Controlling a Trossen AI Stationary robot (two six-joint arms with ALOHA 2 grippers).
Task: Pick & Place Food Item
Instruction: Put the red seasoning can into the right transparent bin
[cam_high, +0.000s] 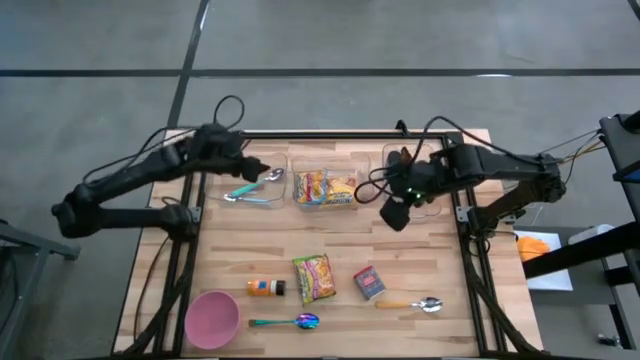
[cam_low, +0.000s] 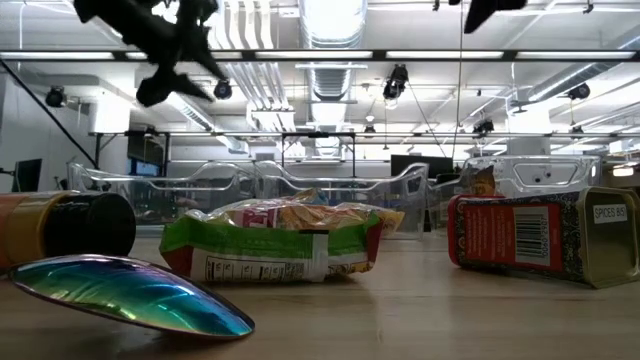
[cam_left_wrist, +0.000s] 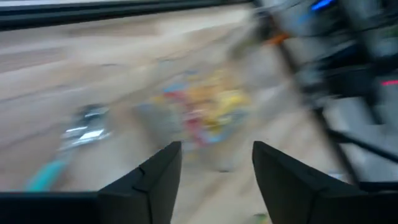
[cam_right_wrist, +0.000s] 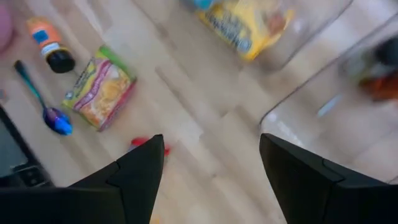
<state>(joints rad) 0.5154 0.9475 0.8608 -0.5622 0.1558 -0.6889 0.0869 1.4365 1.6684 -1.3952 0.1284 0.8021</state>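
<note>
The left hand (cam_high: 268, 170) hangs above the far left part of the wooden table (cam_high: 440, 255), its two dark fingers (cam_left_wrist: 163, 171) spread apart with nothing between them. Just beneath and beside it, in the left clear plastic bin (cam_high: 252, 186), lie teal-handled pieces of metal cutlery (cam_high: 250, 190). The next bin toward the right hand, the middle clear plastic bin (cam_high: 325, 187), holds a heap of yellow and red snack packets (cam_high: 325, 187).

The right hand (cam_high: 395, 213) hovers at the near edge of the right clear plastic bin (cam_high: 425, 175), released as well, fingers (cam_right_wrist: 140, 165) wide and empty. Nearer the table's front edge than this hand lies the green and yellow noodle packet (cam_high: 314, 277), flat on the wood, well apart from both hands. Beside the packet, on the side of the left hand, a small orange bottle with a dark cap (cam_high: 265, 288) lies on its side; on the other side sits a red spice tin (cam_high: 369, 283). Past the tin lies a wooden-handled metal spoon (cam_high: 410, 303). At the front are an iridescent blue spoon (cam_high: 288, 322) and a pink round bowl (cam_high: 211, 319).
</note>
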